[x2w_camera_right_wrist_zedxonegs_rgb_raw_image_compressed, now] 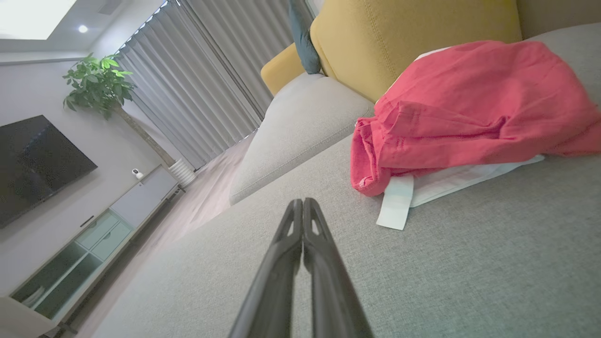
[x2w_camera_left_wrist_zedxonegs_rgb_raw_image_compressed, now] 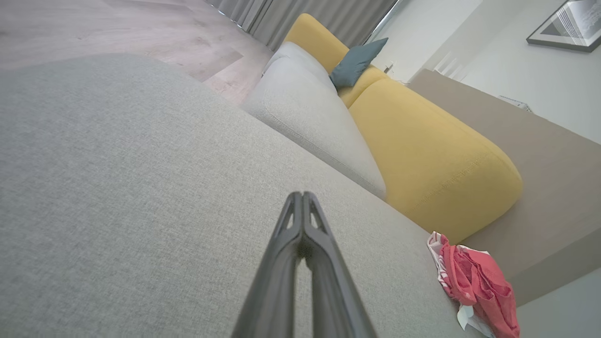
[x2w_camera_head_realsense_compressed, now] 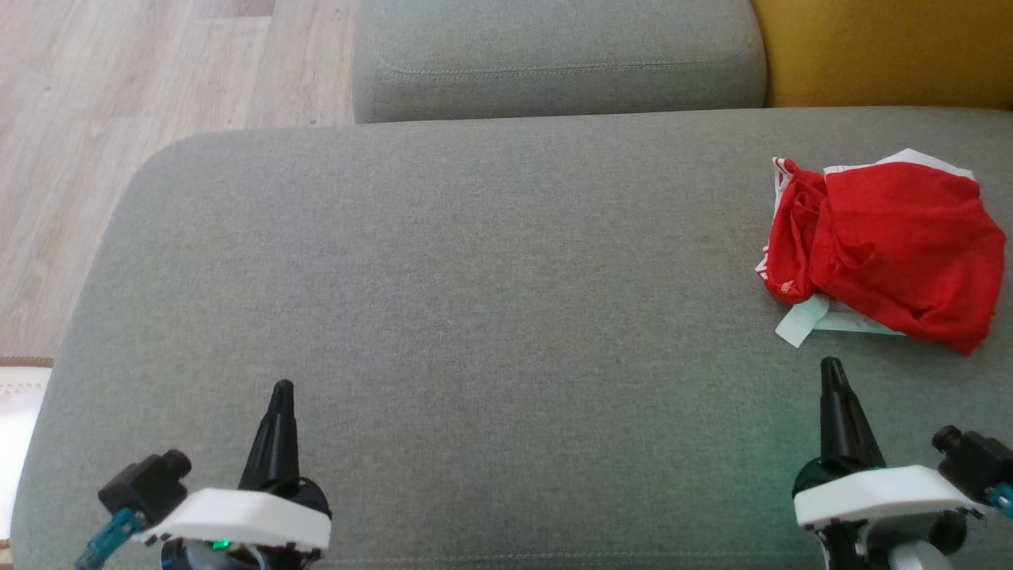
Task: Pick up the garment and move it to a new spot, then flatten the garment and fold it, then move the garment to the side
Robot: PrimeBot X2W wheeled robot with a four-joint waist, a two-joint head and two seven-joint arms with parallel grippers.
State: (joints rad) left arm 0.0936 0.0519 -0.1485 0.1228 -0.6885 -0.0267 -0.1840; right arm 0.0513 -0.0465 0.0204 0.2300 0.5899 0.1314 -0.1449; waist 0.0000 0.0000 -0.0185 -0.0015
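A crumpled red garment (x2w_camera_head_realsense_compressed: 886,245) with white trim lies at the right end of the grey sofa seat (x2w_camera_head_realsense_compressed: 475,301). It also shows at the lower right of the left wrist view as the garment (x2w_camera_left_wrist_zedxonegs_rgb_raw_image_compressed: 479,286), and large at the upper right of the right wrist view as the garment (x2w_camera_right_wrist_zedxonegs_rgb_raw_image_compressed: 469,112), a white tab sticking out beneath it. My right gripper (x2w_camera_head_realsense_compressed: 831,368) is shut and empty, just in front of the garment and apart from it; its tips (x2w_camera_right_wrist_zedxonegs_rgb_raw_image_compressed: 303,203) point toward the white tab. My left gripper (x2w_camera_head_realsense_compressed: 282,388) is shut and empty at the lower left, its tips (x2w_camera_left_wrist_zedxonegs_rgb_raw_image_compressed: 302,196) over bare seat.
A second grey cushion (x2w_camera_head_realsense_compressed: 554,55) lies beyond the seat, with a yellow backrest (x2w_camera_head_realsense_compressed: 886,47) at the far right. Wooden floor (x2w_camera_head_realsense_compressed: 119,95) runs past the seat's rounded left edge. A TV, a low cabinet (x2w_camera_right_wrist_zedxonegs_rgb_raw_image_compressed: 94,230) and a plant stand across the room.
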